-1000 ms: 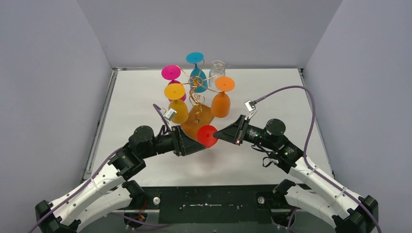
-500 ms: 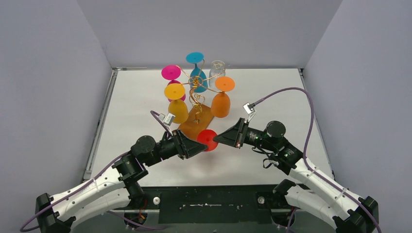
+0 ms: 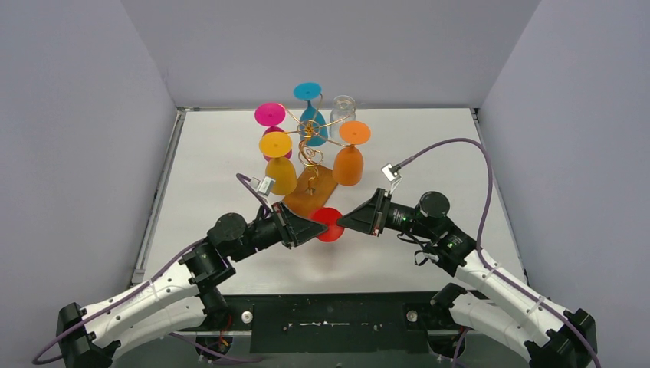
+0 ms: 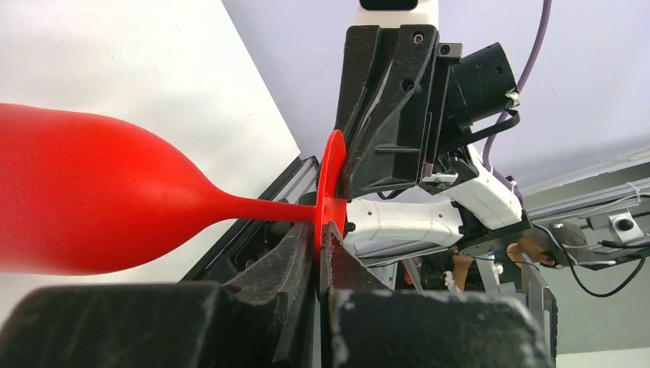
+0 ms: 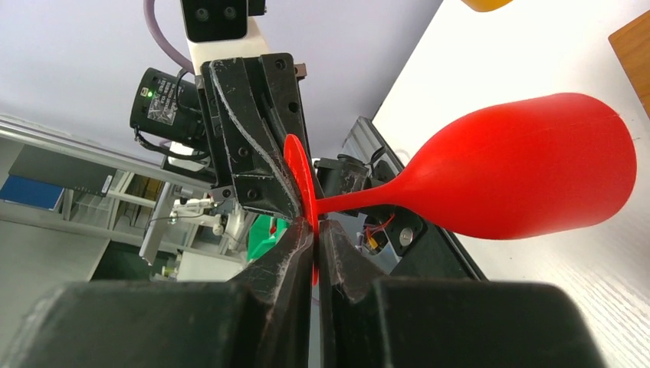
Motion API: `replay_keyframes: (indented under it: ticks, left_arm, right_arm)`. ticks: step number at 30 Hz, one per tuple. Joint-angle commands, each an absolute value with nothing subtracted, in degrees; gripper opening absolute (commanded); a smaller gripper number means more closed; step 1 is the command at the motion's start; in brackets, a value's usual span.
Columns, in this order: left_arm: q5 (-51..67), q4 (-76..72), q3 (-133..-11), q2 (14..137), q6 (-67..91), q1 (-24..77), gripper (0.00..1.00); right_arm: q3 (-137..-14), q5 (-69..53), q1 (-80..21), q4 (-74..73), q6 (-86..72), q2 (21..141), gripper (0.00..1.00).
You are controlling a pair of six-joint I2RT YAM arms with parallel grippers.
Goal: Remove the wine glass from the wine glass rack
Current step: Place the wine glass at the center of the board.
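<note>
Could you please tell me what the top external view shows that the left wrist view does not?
Only top external: the wine glass rack with five other glasses hanging on it. Only left wrist: the red wine glass bowl and stem, seen side-on. Both: its foot, gripped by the left gripper and the right gripper.
</note>
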State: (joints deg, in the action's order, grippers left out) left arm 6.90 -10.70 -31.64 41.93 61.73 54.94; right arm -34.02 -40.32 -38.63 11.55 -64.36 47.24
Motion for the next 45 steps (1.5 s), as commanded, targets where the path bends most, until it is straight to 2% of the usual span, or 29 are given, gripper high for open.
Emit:
replay_keyframes:
  ticks: [1, 5, 8, 10, 13, 15, 16, 19, 21, 23, 28, 32, 37, 42, 45]
  left_arm:
    - [9.0, -12.9, -33.6, 42.7, 59.7, 54.9, 0.0]
    - [10.1, -12.0, -34.6, 43.2, 58.0, 54.9, 0.0]
    - [12.2, -12.6, -35.3, 44.2, 57.1, 54.9, 0.0]
    - [13.1, -12.1, -36.1, 44.8, 56.6, 54.9, 0.0]
    - [12.7, -11.8, -36.4, 44.3, 56.0, 54.9, 0.0]
    - [12.1, -11.9, -36.2, 43.6, 56.1, 54.9, 0.0]
    - [12.0, -11.9, -36.0, 43.2, 56.2, 54.9, 0.05]
    - [13.2, -12.0, -35.6, 43.0, 56.1, 55.0, 0.33]
    - [14.6, -12.3, -35.6, 43.7, 56.1, 54.9, 0.4]
    - [15.8, -12.7, -35.7, 44.6, 56.3, 55.0, 0.41]
    - [14.8, -13.2, -35.8, 45.1, 56.3, 55.0, 0.29]
    - [13.1, -14.7, -34.9, 44.0, 57.0, 55.0, 0.26]
    - [13.6, -16.2, -34.1, 43.7, 57.4, 55.0, 0.01]
    - [14.3, -17.3, -33.7, 43.5, 57.1, 55.0, 0.0]
    - [13.7, -18.0, -32.7, 42.3, 56.9, 55.0, 0.0]
  right_arm:
    - [-34.7, -41.7, -39.3, 16.6, -63.9, 47.9, 0.07]
    - [-35.3, -42.2, -39.4, 15.9, -62.6, 48.4, 0.24]
    - [-36.1, -42.7, -39.5, 15.1, -61.5, 48.7, 0.25]
    - [-37.0, -42.4, -39.5, 14.3, -60.4, 48.5, 0.12]
    - [-37.8, -41.2, -39.5, 12.9, -58.9, 47.9, 0.0]
    - [-37.6, -41.0, -39.5, 13.8, -58.5, 47.4, 0.0]
    - [-37.2, -41.0, -39.5, 15.0, -58.8, 47.0, 0.0]
    - [-35.4, -40.4, -39.5, 18.6, -60.3, 45.9, 0.0]
    - [-34.5, -39.9, -39.5, 19.9, -60.8, 45.5, 0.0]
    - [-34.2, -39.4, -39.5, 20.4, -61.0, 45.4, 0.0]
    - [-34.1, -39.2, -39.6, 21.5, -61.5, 46.4, 0.0]
    - [-34.1, -39.9, -39.7, 21.5, -61.7, 46.8, 0.0]
    - [-34.2, -39.9, -39.7, 21.4, -61.8, 46.8, 0.0]
    - [-34.8, -39.5, -39.7, 19.8, -61.7, 46.7, 0.05]
    - [-35.1, -38.0, -39.7, 18.0, -61.1, 45.7, 0.17]
